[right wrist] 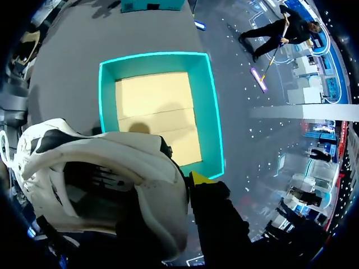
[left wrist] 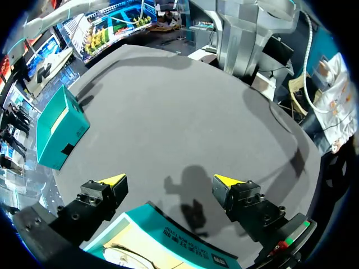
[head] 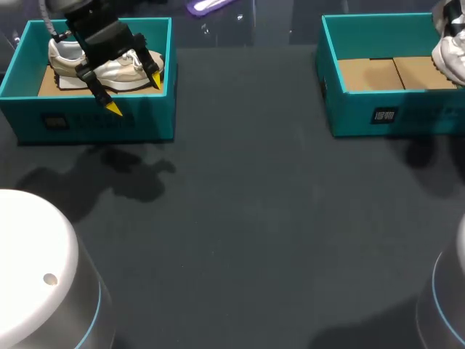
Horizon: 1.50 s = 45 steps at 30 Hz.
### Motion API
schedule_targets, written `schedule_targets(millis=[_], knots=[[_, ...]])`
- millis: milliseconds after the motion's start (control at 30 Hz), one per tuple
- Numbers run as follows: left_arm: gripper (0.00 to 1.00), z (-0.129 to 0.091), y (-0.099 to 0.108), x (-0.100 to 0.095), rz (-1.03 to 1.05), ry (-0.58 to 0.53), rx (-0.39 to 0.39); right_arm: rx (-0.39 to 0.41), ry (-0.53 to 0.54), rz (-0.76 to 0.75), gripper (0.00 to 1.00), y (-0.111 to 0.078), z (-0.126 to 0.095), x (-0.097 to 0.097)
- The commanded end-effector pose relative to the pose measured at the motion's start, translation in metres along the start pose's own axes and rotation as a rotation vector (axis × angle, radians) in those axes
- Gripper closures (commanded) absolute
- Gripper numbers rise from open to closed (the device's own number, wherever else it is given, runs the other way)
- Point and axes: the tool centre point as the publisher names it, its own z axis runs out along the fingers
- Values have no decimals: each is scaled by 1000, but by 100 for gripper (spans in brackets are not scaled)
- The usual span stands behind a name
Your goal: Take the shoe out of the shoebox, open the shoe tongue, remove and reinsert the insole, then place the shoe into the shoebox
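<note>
At the far left, the left shoebox (head: 94, 120) stood on the table (head: 247, 203) with the left shoe (head: 123, 69) lying on its cardboard floor. The shoe's long axis ran across the box from side to side, heel toward the outer wall and toe toward the table's middle. Our left gripper (head: 134, 92) hung directly over the toe end, fingers spread wide and touching nothing, one yellow tip over the box's front wall and the other over the toe. We judged that the coming move turned on this: the right gripper already held its shoe by the open right box, so that arm was the one to move, carrying the shoe over the box, while this one stayed still. From the left wrist view we saw only the box's near wall and a sliver of pale shoe under the gripper; the rest of the shoe was cut off.

Across the bare middle of the table, the right shoebox (head: 392, 109) stood open, only its cardboard floor showing. The right shoe (head: 450, 54) hung above its far right corner, half cut off in the head view. Our right gripper (right wrist: 193, 182) carried it: one fingertip (right wrist: 199, 178) pressed against the shoe's outer side, while the other was hidden, by our guess inside the opening, pinching the collar. The insole was too dark to make out.
</note>
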Motion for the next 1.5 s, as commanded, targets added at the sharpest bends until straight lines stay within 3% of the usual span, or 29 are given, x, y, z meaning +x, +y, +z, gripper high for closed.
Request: schedule_targets(millis=[33, 333, 800, 833, 1133, 1200, 1333, 1500], knots=[[0, 0, 0, 1, 1, 0, -2, 28, 41, 202, 100, -13, 5, -3], [0, 0, 0, 1, 1, 0, -2, -66, 2, 444, 100, -44, 2, -13], [0, 0, 0, 1, 1, 0, -2, -66, 2, 444, 100, -44, 2, -13], [0, 0, 0, 1, 1, 0, -2, -69, 5, 516, 100, -47, 3, -15], [0, 0, 0, 1, 1, 0, -2, -16, -32, 956, 100, -68, 17, -9], [0, 0, 0, 1, 1, 0, -2, 21, -58, 1031, 100, -71, 19, -5], [0, 0, 0, 1, 1, 0, -2, 195, -107, 1209, 100, -77, 24, 6], [0, 0, 0, 1, 1, 0, -2, 195, -107, 1209, 100, -77, 24, 6]])
